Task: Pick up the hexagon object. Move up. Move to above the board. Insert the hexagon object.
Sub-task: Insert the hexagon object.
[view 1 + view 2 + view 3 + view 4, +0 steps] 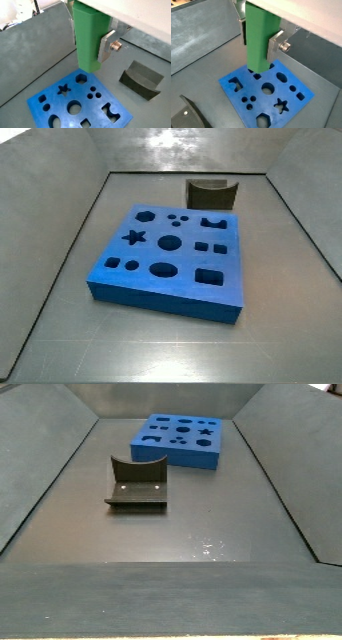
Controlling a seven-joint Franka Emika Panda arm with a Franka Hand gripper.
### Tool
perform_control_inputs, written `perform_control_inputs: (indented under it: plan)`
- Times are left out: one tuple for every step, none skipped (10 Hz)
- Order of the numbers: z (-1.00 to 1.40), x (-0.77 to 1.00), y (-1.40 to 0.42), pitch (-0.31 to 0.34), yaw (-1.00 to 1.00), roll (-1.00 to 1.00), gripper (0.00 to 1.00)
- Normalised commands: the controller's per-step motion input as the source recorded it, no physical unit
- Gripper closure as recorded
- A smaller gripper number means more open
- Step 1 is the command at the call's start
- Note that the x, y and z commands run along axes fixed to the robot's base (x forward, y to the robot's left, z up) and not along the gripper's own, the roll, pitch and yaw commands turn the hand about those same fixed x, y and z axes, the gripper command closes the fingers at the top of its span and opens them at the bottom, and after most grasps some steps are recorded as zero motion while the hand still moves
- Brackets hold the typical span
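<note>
The gripper (90, 37) is clamping the hexagon object (88, 40), and both wrist views are showing it: the green peg is hanging upright between the silver finger plates, its lower end free in the air. In a wrist view one finger (275, 47) is pressing flat against the peg's side, with a brass screw just beside it.

The peg is hovering high over the board (57, 107), not touching it. In one wrist view the peg's tip is lining up over the board's far corner edge, close to the hexagon hole (81, 78); whether it is exactly above that hole, I cannot tell.

The board itself is lying flat on the grey tray floor (287, 328). In a side view the star cut-out (134, 237) is sitting at about nine o'clock from the board's centre, and the fixture (211, 193) is standing at about one o'clock, just beyond the board's far edge, apart from it.

Neither side view is catching the gripper or the peg; both are out of frame there. All the board's holes are showing dark and unfilled.
</note>
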Motion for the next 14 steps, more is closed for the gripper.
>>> perform_control_inputs:
  plan:
    - [0.03,0.03,0.0,0.109,0.0,0.11,1.0]
    - [0.0,0.03,0.0,0.051,0.0,0.0,1.0]
    - [-0.07,0.01,0.01,0.08,0.0,0.06,1.0]
    - [-0.12,0.01,0.04,0.086,0.0,0.04,1.0]
    - [-0.05,0.0,0.04,0.06,0.0,0.0,1.0]
    - [0.0,0.0,0.0,0.009,0.0,0.0,1.0]
    - [-0.3,0.0,0.0,0.051,-0.08,0.15,1.0]
    - [-1.0,-0.16,0.01,-0.063,-0.09,0.17,1.0]
    - [-1.0,0.0,0.13,-0.003,0.0,0.01,1.0]
    - [-1.0,0.06,0.21,-0.009,0.05,0.0,1.0]
    - [-1.0,0.14,0.17,0.0,0.06,0.0,1.0]
    - [-1.0,0.24,0.16,0.0,0.07,0.0,1.0]
    - [-1.0,0.3,0.15,0.0,0.09,0.0,1.0]
    - [-1.0,0.3,0.13,0.0,0.11,0.0,1.0]
